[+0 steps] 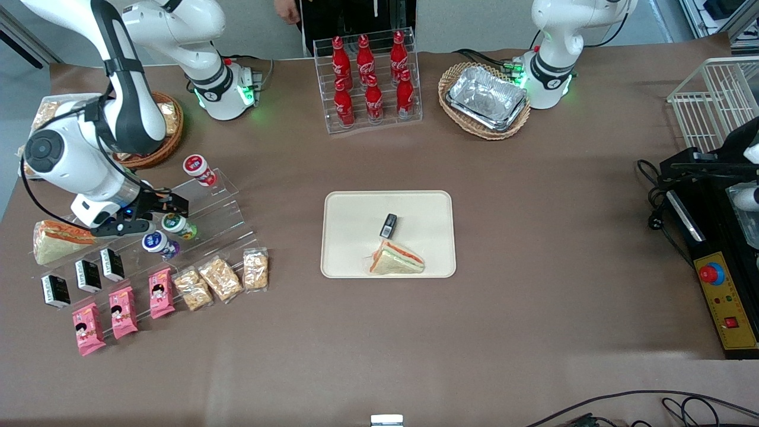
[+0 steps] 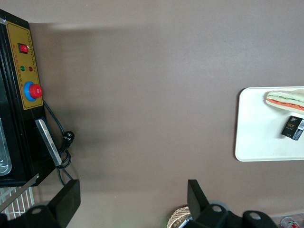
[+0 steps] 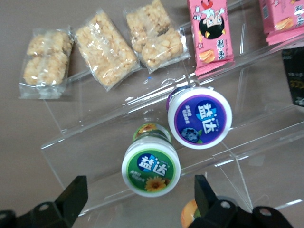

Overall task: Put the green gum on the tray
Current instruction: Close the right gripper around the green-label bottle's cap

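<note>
The claw [image 1: 155, 214] hangs released just above the green gum [image 1: 178, 225] on the clear stepped rack [image 1: 207, 204], well apart from the tray [image 1: 350, 237]. Centre the fingers about its lid, clear of the blue-lidded canister [image 3: 199, 117]. Gum canisters: three, probably; cola bottles [image 1: 370, 80]: six.

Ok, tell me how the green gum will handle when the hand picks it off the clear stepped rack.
The green gum is a small round canister standing upright on the clear stepped rack, so a nudge would probably tip it. Its smooth plastic looks stiff but maybe slippery. The open hand is still above it; the blue-lidded canister nearly touches it and could get bumped.
</note>
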